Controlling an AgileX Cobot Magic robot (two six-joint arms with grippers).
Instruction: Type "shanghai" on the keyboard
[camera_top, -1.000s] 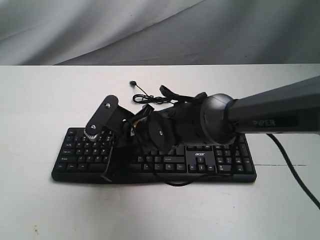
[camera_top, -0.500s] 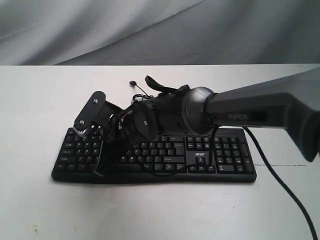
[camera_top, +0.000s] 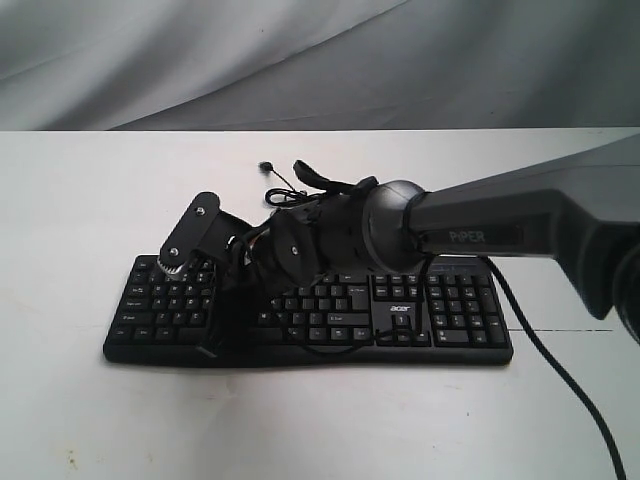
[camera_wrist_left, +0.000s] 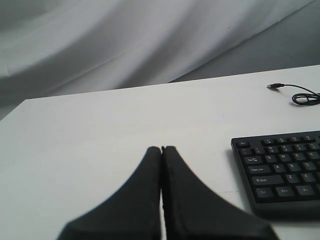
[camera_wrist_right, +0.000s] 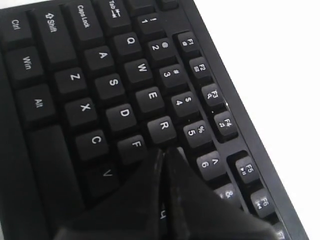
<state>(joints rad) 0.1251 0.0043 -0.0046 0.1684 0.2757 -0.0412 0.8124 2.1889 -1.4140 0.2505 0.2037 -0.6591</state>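
Note:
The black keyboard (camera_top: 450, 310) lies across the white table, its "acer" logo toward the right. My right arm reaches across to the keyboard's left half. The right gripper (camera_top: 222, 325) points down over the letter keys. In the right wrist view the right gripper (camera_wrist_right: 162, 150) is shut with nothing in it, its tips close above the keyboard (camera_wrist_right: 100, 90) just beyond the F and R keys, with an "h" legend showing in the slit between the fingers. The left gripper (camera_wrist_left: 161, 148) is shut and empty, over bare table beside the Esc-and-Ctrl end of the keyboard (camera_wrist_left: 280, 170).
The keyboard's thin cable (camera_top: 290, 195) lies coiled behind it, ending in a USB plug (camera_top: 264, 165); both cable (camera_wrist_left: 305, 97) and plug (camera_wrist_left: 272, 86) show in the left wrist view. The right arm's black lead (camera_top: 560, 380) trails over the table. A grey cloth backdrop (camera_top: 300, 60) hangs behind.
The right gripper swung left along the keyboard, then came back slightly to the right and lower over the left letter keys.

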